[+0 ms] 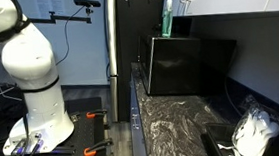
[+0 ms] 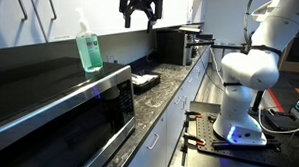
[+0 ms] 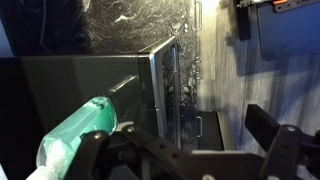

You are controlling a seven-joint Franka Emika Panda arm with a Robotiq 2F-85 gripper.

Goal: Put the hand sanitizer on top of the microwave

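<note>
Sanitizer (image 2: 88, 48) shown upright on the top of the microwave (image 2: 50, 107), with its base resting flat and its pump head uppermost. The pincer (image 2: 142, 16) is seen released, its fingers spread with nothing between them, and is held well above the desk (image 2: 174, 78), apart from the bottle. In the wrist view the sanitizer (image 3: 85, 135) appears at lower left, beside one finger rather than between the two, and the microwave (image 3: 90, 80) is seen from above. In an exterior view the bottle (image 1: 168, 16) stands toward the front of the microwave (image 1: 184, 64), away from the wall.

The task is judged to be essentially done, with only a clear retreat of the arm left. Hazards from here are judged as follows. The bottle is tall and narrow, so it would probably be tipped by a slight sideways knock. Such a knock could be caused by a low or sideways sweep of the pincer across the pump head. A toppled bottle could roll off the smooth top and fall onto the desk.
</note>
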